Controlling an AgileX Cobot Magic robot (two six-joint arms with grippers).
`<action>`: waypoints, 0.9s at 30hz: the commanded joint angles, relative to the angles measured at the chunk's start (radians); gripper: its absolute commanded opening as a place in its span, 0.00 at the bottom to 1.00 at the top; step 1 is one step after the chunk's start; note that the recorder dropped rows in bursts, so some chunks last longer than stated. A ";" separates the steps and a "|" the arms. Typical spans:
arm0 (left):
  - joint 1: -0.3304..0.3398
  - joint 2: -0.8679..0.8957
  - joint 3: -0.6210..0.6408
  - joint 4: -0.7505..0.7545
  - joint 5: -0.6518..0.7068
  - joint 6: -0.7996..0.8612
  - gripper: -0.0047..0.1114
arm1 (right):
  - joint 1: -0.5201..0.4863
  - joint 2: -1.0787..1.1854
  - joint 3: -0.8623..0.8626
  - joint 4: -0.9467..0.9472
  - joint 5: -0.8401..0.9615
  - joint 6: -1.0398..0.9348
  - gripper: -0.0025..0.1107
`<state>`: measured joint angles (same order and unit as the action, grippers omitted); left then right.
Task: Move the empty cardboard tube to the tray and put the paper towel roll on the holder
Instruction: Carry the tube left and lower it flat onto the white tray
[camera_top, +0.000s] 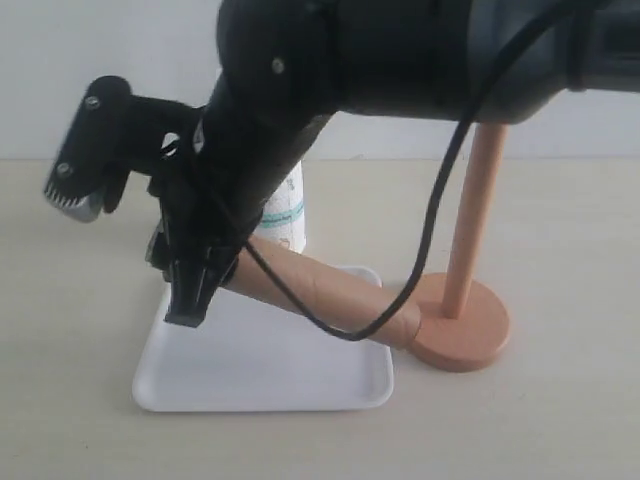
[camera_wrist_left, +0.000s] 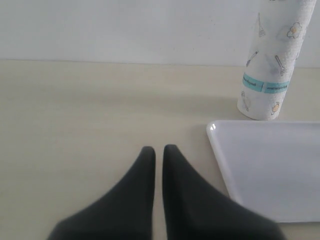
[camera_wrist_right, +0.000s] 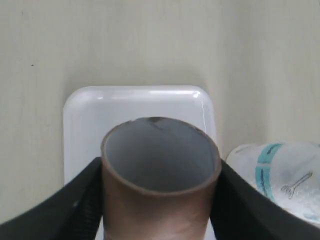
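My right gripper (camera_wrist_right: 160, 167) is shut on the empty cardboard tube (camera_wrist_right: 160, 165), one finger on each side near its open end. In the exterior view the right arm (camera_top: 300, 100) reaches across to the left. The brown tube (camera_top: 330, 295) slants over the white tray (camera_top: 300, 390), with its low end by the holder's round base (camera_top: 470, 335). The holder's pole (camera_top: 478, 200) stands bare. The printed paper towel roll (camera_wrist_left: 272, 60) stands upright just beyond the tray (camera_wrist_left: 270, 170). My left gripper (camera_wrist_left: 158, 148) is shut on nothing, over the table beside the tray's edge.
A pale wall runs behind the beige table (camera_top: 560, 420). A black cable (camera_top: 440, 200) hangs from the right arm and loops across the tube. The arm hides most of the roll (camera_top: 288, 215) in the exterior view.
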<state>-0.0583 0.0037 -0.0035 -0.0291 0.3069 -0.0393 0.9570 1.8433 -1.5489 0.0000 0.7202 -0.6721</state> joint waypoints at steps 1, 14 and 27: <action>0.002 -0.004 0.003 -0.011 -0.001 0.003 0.08 | 0.054 0.036 -0.084 -0.101 -0.015 -0.006 0.02; 0.002 -0.004 0.003 -0.011 -0.001 0.003 0.08 | 0.060 0.303 -0.427 -0.192 0.341 0.034 0.02; 0.002 -0.004 0.003 -0.011 -0.001 0.003 0.08 | 0.060 0.400 -0.434 -0.216 0.292 0.034 0.04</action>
<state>-0.0583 0.0037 -0.0035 -0.0291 0.3069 -0.0393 1.0164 2.2380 -1.9731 -0.2132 1.0331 -0.6410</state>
